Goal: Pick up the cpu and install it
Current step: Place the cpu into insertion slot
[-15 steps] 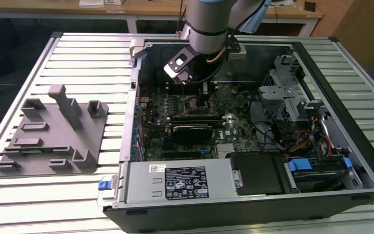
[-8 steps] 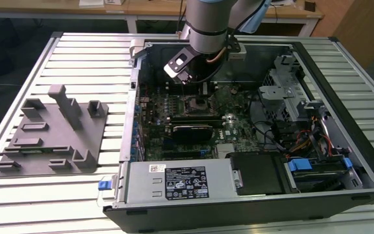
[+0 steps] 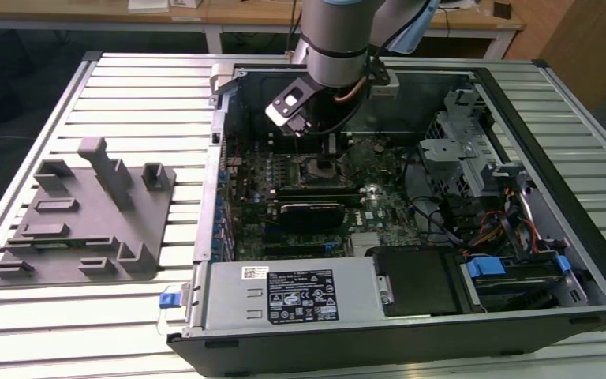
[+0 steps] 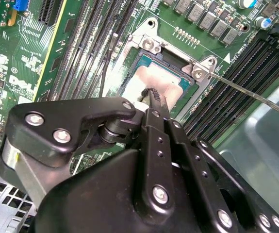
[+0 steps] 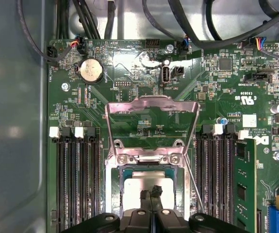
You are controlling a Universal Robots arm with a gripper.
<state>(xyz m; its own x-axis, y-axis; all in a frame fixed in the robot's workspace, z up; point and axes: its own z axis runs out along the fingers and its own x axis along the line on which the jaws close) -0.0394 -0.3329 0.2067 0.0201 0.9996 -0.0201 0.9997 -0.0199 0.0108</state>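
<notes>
The cpu [image 4: 151, 77] [image 5: 137, 183] lies flat inside the motherboard socket, its silvery top framed by a thin greenish rim. The socket's metal load plate [image 5: 151, 116] stands flipped open beyond it, and the thin lever rod [image 4: 246, 92] sticks out to one side. My gripper [image 4: 152, 94] [image 5: 150, 192] hangs directly over the chip's middle with its two black fingers pressed together; whether the tips touch the top I cannot tell. In the exterior view the gripper [image 3: 330, 144] reaches down into the open computer case just above the socket [image 3: 319, 167].
Memory slots [image 5: 76, 179] flank the socket on both sides, one holding a green module [image 5: 246, 189]. A black expansion card [image 3: 308, 212], the power supply [image 3: 282, 294] and a drive cage [image 3: 472, 158] crowd the case. A grey fixture [image 3: 82, 221] sits on the table at the exterior view's left.
</notes>
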